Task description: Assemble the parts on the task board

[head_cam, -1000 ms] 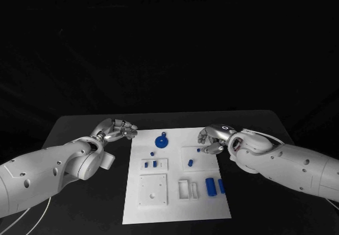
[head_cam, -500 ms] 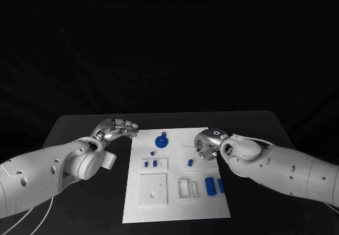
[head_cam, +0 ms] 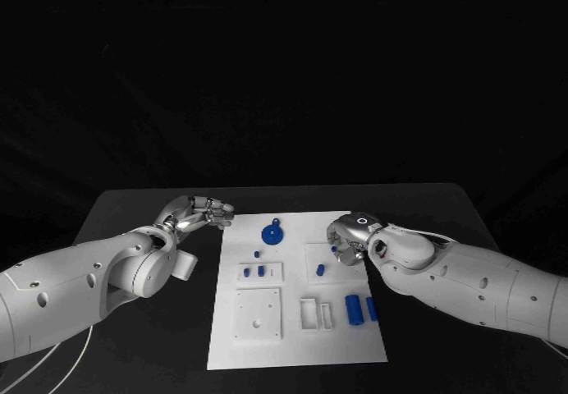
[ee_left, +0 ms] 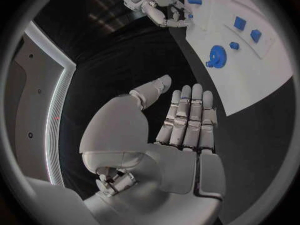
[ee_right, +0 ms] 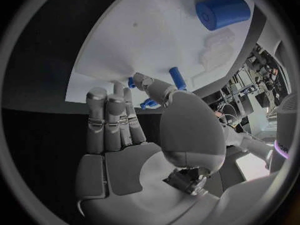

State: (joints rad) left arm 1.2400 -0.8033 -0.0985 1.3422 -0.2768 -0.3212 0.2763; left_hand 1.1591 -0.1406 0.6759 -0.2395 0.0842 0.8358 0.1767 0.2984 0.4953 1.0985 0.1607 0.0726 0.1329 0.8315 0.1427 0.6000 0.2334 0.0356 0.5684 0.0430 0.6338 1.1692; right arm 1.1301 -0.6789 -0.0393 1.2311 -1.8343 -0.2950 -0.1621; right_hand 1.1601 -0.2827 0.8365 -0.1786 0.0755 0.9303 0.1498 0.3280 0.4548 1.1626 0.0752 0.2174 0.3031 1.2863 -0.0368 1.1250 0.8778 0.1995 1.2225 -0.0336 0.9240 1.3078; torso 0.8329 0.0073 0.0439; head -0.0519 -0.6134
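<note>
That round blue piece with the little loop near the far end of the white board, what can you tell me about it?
The round blue piece is a flat disc with a small ring-like tab on its far side, in what looks like matte plastic. It lies flat on the white task board near the far edge, left of the middle. In the left wrist view nothing touches it; both hands are clear of it.

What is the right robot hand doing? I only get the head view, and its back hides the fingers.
Observer: The right wrist view shows the right robot hand reaching to the board with straight fingers and a bare palm.
Operator: Holding a part?
Observer: I cannot tell; a small blue part sits right at its fingertips.
Operator: And the left?
Observer: The left wrist view shows the left robot hand flat and empty.
</note>
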